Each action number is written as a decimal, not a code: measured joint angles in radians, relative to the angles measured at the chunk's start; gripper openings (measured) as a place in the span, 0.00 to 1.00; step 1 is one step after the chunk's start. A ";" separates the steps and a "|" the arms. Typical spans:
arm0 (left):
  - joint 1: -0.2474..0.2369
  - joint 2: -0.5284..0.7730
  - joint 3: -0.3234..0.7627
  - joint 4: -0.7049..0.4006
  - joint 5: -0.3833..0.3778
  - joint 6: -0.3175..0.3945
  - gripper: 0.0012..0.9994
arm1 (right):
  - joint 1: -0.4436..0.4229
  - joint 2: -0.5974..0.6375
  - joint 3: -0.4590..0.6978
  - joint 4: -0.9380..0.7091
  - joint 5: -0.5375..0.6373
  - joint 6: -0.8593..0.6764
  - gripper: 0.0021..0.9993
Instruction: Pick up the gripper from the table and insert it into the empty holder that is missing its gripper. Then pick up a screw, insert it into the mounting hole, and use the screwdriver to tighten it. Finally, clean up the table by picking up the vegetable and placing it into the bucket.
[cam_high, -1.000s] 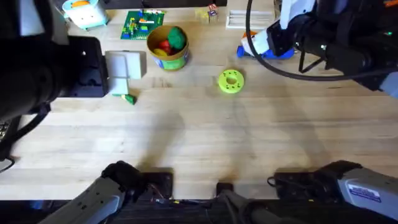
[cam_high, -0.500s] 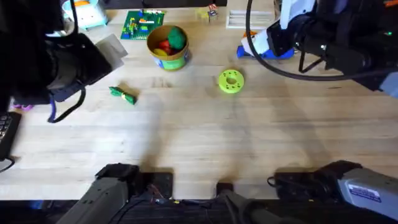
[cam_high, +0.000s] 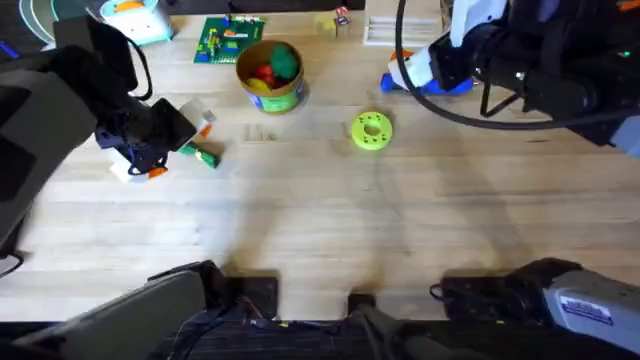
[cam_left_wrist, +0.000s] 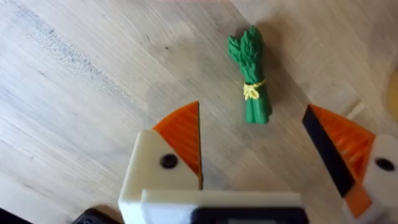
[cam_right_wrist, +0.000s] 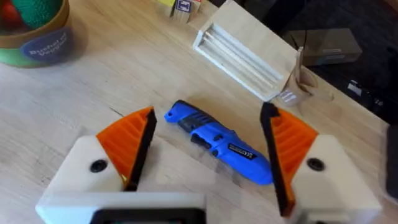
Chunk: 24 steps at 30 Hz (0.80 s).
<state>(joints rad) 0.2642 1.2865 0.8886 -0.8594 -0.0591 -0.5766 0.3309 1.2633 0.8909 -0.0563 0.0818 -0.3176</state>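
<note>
The vegetable, a small green bundle with a yellow tie, lies on the wooden table at the left. My left gripper hovers open just beside and above it, with nothing between its orange pads. The bucket stands at the back centre, holding red and green toy produce. At the back right, the blue screwdriver lies flat on the table. My right gripper is open above it, one pad on each side. The loose gripper, holder and screw are out of view.
A lime-green disc with holes lies mid-table. Along the back edge are a light blue object, a green board with small parts, small blocks and a pale wooden rack.
My left arm has dropped from close under the camera and swung down to the vegetable, its open fingers now beside it. The right arm and screwdriver have not moved.
</note>
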 joint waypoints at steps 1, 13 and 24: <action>0.001 0.029 0.000 0.007 0.007 0.000 0.99 | 0.000 0.000 0.000 0.000 0.000 0.000 0.99; 0.001 0.211 0.000 0.134 0.027 -0.015 0.98 | 0.000 0.000 0.000 0.000 0.000 0.089 0.99; 0.004 0.269 0.000 0.154 0.030 -0.041 0.01 | 0.000 0.000 0.000 0.000 0.000 0.198 0.99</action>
<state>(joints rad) 0.2684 1.5558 0.8890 -0.7054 -0.0295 -0.6174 0.3309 1.2633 0.8909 -0.0566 0.0818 -0.1197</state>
